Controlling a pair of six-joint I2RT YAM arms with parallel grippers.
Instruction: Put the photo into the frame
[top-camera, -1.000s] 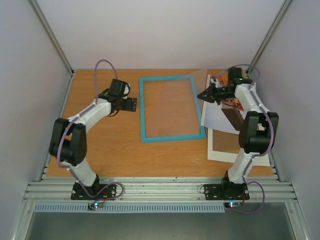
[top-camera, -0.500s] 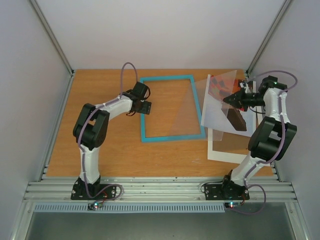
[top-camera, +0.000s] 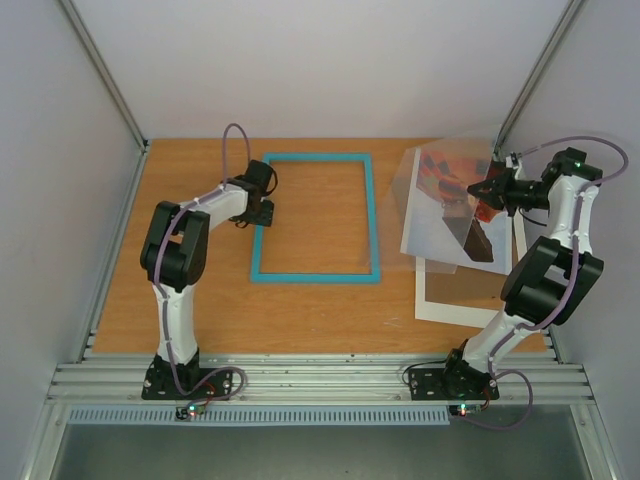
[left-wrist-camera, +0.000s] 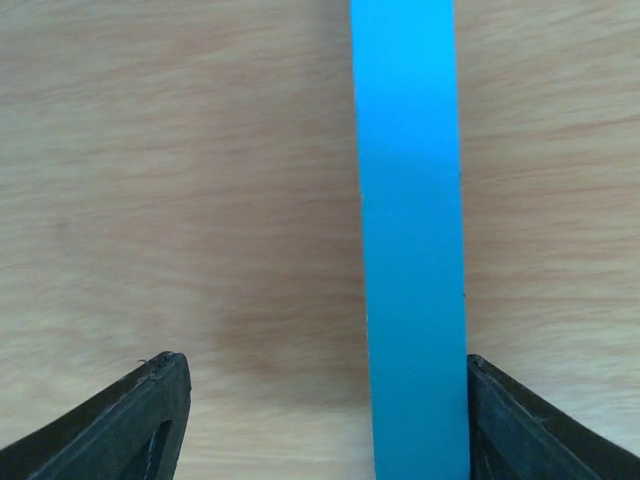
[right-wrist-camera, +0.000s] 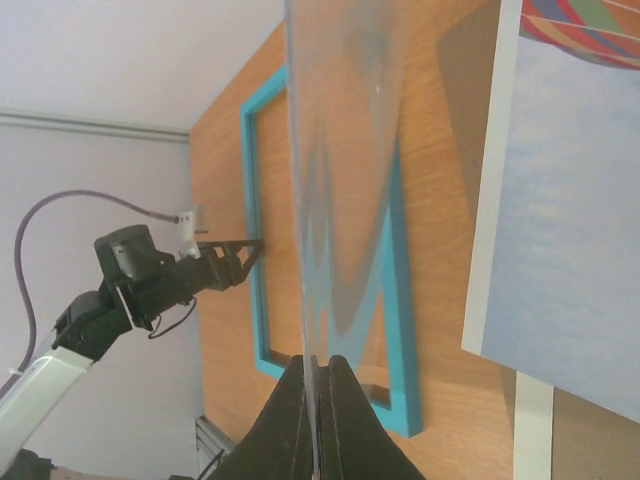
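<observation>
Wood-grain table (top-camera: 200, 290) bears the frame (top-camera: 315, 277); plain walls (top-camera: 330, 70), seemingly pale lilac.

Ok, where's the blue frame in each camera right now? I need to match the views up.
Top external: the frame lies flat, just left of the picture's centre.
Left wrist: one blue rail of it runs top to bottom, right of centre.
Right wrist: it sits near the middle, partly behind the clear pane.
Shared landmark: the left gripper, at the frame's left rail in all three views.
</observation>
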